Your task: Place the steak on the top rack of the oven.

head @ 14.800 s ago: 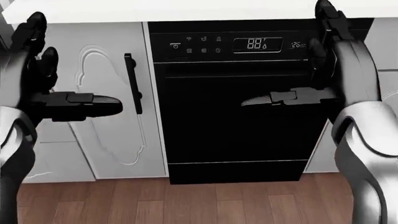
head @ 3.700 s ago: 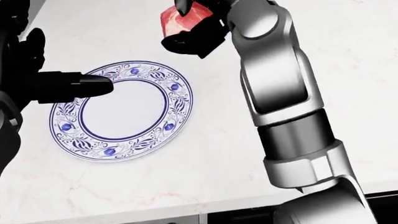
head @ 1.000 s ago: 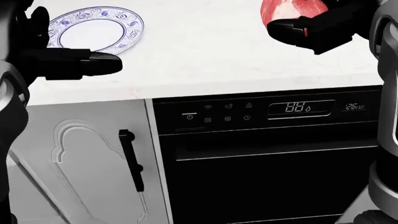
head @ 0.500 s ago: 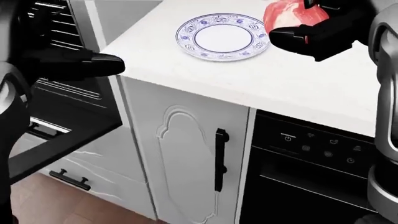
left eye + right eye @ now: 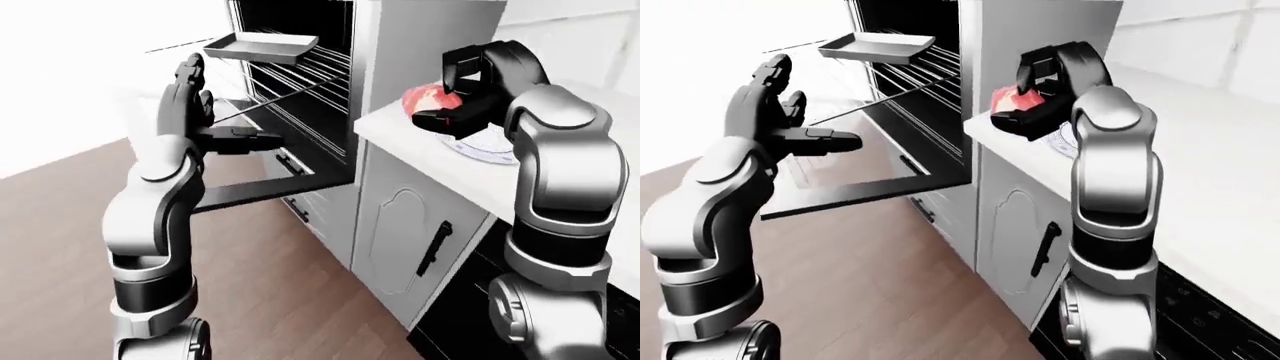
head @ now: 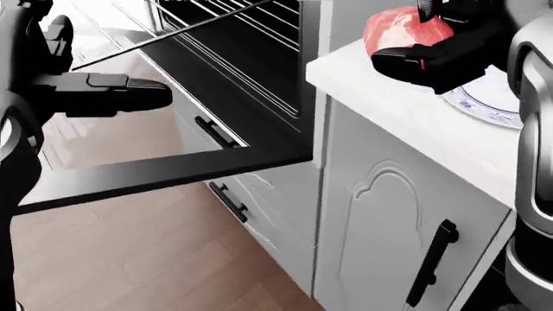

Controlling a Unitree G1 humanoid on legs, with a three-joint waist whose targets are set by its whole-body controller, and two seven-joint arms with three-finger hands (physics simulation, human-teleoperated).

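Red steak (image 6: 404, 29) sits pinched in my right hand (image 6: 436, 48) above the white worktop (image 6: 415, 120) edge; my left hand (image 6: 104, 91) hangs spread before the open oven (image 5: 290, 90), left of the plate (image 6: 493, 103).

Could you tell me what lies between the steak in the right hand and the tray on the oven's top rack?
In the left-eye view, between the steak and the tray stands only the oven's side wall, then bare rack.
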